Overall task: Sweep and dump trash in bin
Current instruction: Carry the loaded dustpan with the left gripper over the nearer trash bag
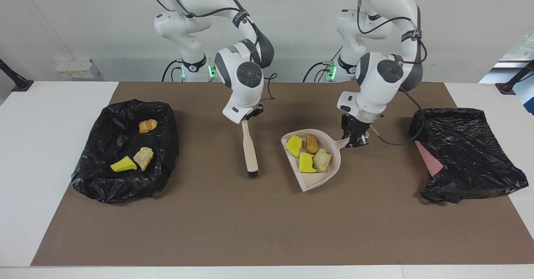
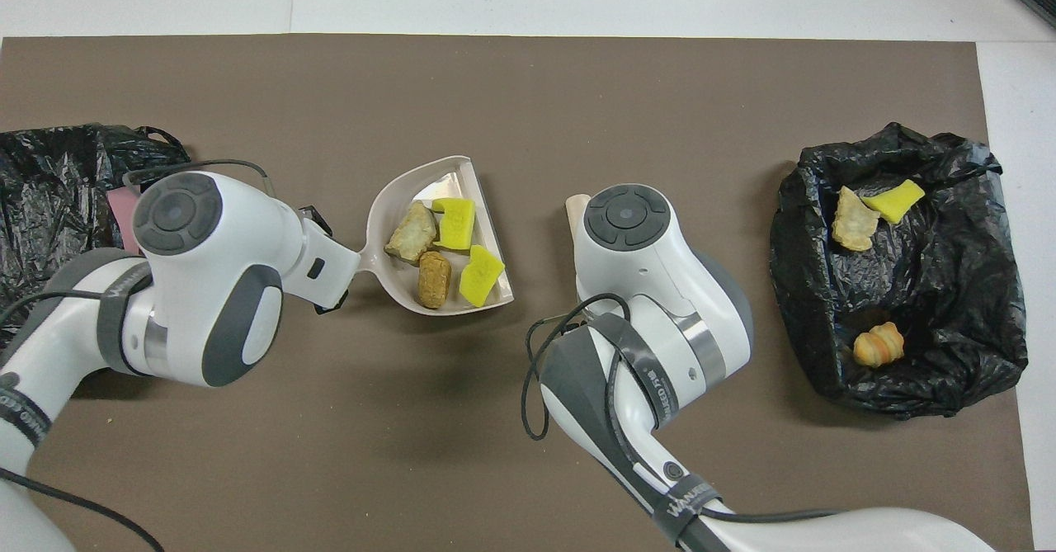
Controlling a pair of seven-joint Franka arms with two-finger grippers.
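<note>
facing: high, toward robots | overhead: steeply down | shared: mat (image 1: 267, 220)

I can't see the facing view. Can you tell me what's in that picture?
Two robot arms work over a brown table: the left hand holds a dustpan with four trash chunks, and the right hand holds a brush. A black bin bag holds three more chunks.
</note>
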